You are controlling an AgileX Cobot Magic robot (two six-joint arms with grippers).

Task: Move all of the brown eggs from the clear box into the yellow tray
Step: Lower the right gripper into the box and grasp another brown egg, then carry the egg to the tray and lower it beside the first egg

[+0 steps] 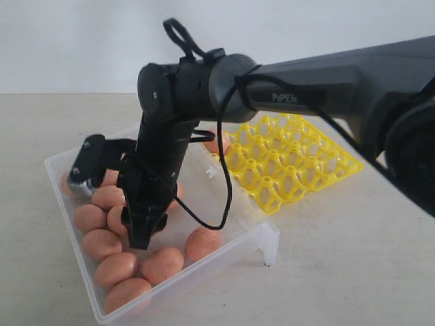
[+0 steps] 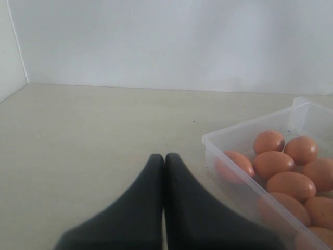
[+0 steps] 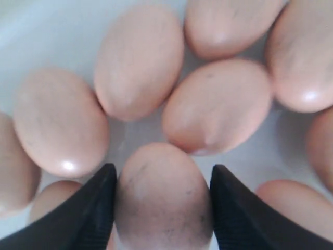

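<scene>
Right gripper [image 1: 141, 238]: jaws closed on brown egg [image 3: 162, 203] in clear box [image 1: 234, 239]. Risk: neighbouring eggs [image 3: 218, 107] jostled, shell cracks. Left gripper [image 2: 165, 161] closed.

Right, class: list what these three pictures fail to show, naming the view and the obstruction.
- Exterior view: the right arm hides brown eggs in the clear box, so no full count.
- Right wrist view: bottom edge cuts the egg at the right gripper.
- Left wrist view: edge crops the box; yellow tray unseen.
</scene>
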